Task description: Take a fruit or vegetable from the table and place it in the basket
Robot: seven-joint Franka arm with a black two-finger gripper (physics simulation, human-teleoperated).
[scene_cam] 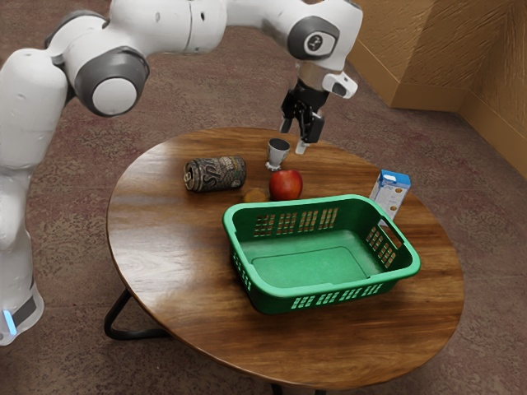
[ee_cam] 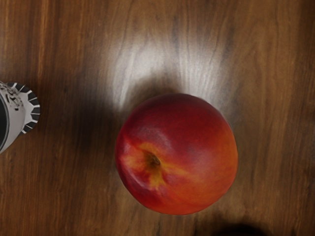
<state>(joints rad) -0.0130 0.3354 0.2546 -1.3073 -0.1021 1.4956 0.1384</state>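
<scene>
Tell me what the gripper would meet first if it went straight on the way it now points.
Most likely the red fruit, which appears below the open gripper, though how squarely they line up is unclear.

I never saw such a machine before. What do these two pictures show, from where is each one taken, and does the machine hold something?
The white machine is a robot arm with a black two-finger gripper. The exterior view is taken from the arm's side; the wrist view comes from a camera on its hand, looking down at a red fruit.

On the round wooden table are that fruit, a green basket, a can on its side, a small metallic cup, a carton and a brownish thing partly hidden by the basket.

Nothing is held: the gripper is open, above the table.
</scene>
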